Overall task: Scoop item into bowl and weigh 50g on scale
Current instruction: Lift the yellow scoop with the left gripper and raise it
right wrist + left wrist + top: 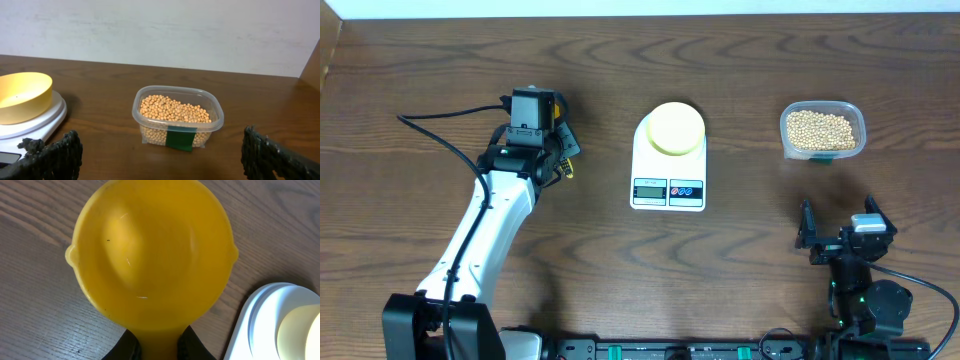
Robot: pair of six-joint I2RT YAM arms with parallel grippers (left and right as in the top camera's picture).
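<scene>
The tan beans [820,127] fill a clear plastic container [856,140] at the right; they also show in the right wrist view [172,109]. The pale yellow bowl [675,128] stands empty on the white scale [668,188] at the table's middle, and both show in the right wrist view, bowl [20,95] and scale [40,125]. My left gripper [558,148], left of the scale, is shut on the handle of a bright yellow scoop [150,255], which is empty well above the wood. My right gripper [840,224] is open and empty, in front of the container.
The scale's corner [250,330] and the bowl's edge [302,330] lie just right of the scoop. A green label [181,139] is on the container's near wall. Bare wooden table [440,60] surrounds everything. A black cable [440,135] trails left of my left arm.
</scene>
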